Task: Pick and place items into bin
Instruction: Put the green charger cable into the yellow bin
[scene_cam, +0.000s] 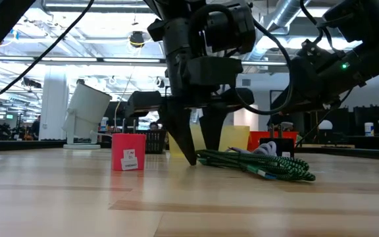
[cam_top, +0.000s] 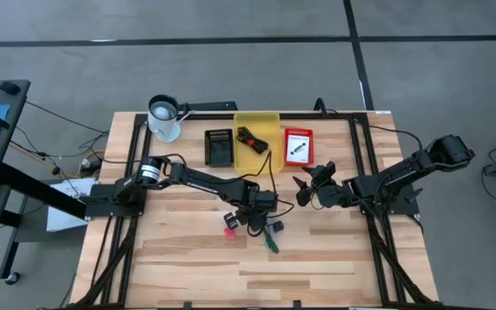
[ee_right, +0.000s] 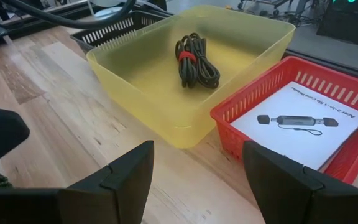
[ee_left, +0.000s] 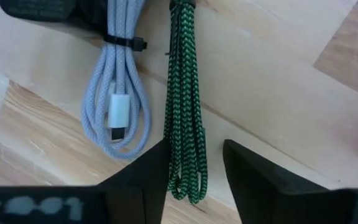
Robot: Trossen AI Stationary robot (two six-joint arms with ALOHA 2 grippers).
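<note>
A bundled green braided cable (ee_left: 184,93) lies flat on the table beside a bundled grey-white cable (ee_left: 114,87) with a plug. My left gripper (ee_left: 196,149) is open and points down; its fingers stand on either side of the green cable's looped end (ee_left: 188,180), tips near the table (scene_cam: 199,155). A pink-red cube (scene_cam: 128,151) stands just to its left (cam_top: 229,226). A black coiled cable (ee_right: 196,60) lies in the yellow bin (ee_right: 166,93). My right gripper (ee_right: 197,180) is open and hovers near the bin (cam_top: 308,185). My left gripper comes from above, its fingers lying along the green cable. One finger (ee_left: 151,171) sits right against the side of the cable's looped end (ee_left: 174,168). I cannot tell whether it touches.
A black basket (cam_top: 220,148) stands left of the yellow bin (cam_top: 257,129), and a red basket (cam_top: 298,146) with a white card stands right of it. A white cup (cam_top: 164,116) is at the far left corner. Bare wood lies toward the near edge (cam_top: 257,275).
</note>
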